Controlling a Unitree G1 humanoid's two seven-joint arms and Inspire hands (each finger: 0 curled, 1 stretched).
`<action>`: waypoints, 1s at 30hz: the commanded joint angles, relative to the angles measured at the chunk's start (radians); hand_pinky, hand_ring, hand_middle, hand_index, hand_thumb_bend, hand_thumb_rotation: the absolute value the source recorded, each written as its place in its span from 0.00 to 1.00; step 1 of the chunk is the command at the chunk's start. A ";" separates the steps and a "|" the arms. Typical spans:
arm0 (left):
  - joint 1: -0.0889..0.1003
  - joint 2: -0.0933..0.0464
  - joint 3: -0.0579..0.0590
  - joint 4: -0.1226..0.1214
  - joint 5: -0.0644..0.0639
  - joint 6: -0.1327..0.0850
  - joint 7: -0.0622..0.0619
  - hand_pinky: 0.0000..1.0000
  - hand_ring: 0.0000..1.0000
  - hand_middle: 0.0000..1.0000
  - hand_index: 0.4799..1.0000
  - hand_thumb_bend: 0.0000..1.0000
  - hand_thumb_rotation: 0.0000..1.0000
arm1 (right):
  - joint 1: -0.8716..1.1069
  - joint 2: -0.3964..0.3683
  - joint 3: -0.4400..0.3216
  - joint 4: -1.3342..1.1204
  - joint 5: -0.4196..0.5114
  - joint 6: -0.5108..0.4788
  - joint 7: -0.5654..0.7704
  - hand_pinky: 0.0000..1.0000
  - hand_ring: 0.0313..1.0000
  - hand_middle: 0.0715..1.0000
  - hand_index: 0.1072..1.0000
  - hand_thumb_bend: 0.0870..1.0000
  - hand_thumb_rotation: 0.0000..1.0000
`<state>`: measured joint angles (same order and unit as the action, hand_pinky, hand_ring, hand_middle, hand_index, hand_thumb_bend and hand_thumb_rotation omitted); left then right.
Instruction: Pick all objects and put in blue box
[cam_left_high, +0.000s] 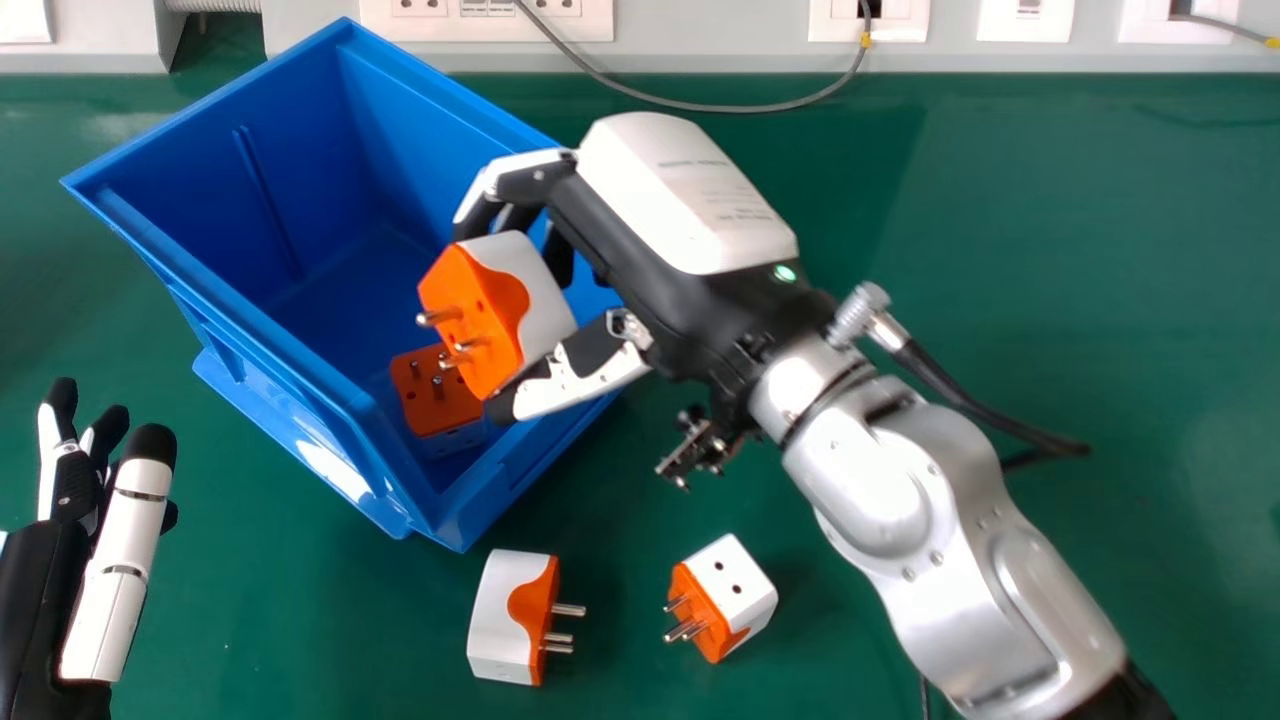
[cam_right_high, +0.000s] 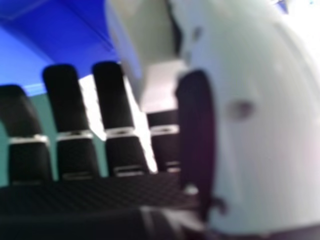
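Over the near right side of the blue box (cam_left_high: 260, 320) is my right hand (cam_left_high: 650, 240), its fingers and thumb pinching an orange and white plug adapter (cam_left_high: 500, 305). In the right hand view, my right hand (cam_right_high: 117, 100) has the adapter's pale body (cam_right_high: 160, 85) against its fingers and thumb. Inside the box, at its near corner, lies another orange adapter (cam_left_high: 436, 392). Two more adapters lie on the green table: one (cam_left_high: 505, 615) below the box, the other (cam_left_high: 735, 590) to its right. My left hand (cam_left_high: 110, 570) stays at the left edge with its fingers straight.
Along the table's (cam_left_high: 1050, 250) far edge runs a grey wall panel with sockets (cam_left_high: 490, 20). A grey cable (cam_left_high: 720, 105) loops down from it onto the table behind the box. The silver right forearm (cam_left_high: 960, 540) spans the table's right part.
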<state>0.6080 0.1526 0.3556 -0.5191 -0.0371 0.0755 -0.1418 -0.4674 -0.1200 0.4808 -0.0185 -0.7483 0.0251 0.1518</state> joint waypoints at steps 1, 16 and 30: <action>0.000 -0.001 -0.003 -0.025 0.005 -0.009 0.006 0.88 0.96 0.99 1.00 0.44 0.97 | -0.098 0.034 0.009 0.031 -0.011 -0.015 -0.020 0.30 0.41 0.49 0.50 0.44 0.00; 0.004 -0.005 -0.008 -0.037 0.003 0.003 0.009 0.89 0.96 0.99 1.00 0.44 0.97 | -0.379 0.149 0.104 0.460 -0.093 -0.058 -0.141 0.31 0.41 0.49 0.49 0.44 0.00; 0.004 -0.004 -0.009 -0.036 0.002 0.004 0.012 0.89 0.96 0.99 1.00 0.44 0.98 | -0.549 0.249 0.169 0.805 -0.113 -0.087 -0.233 0.33 0.42 0.50 0.44 0.45 0.00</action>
<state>0.6067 0.1442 0.3437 -0.5298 -0.0379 0.0866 -0.1310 -0.9542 0.1134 0.6479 0.7721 -0.8633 -0.0480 -0.0537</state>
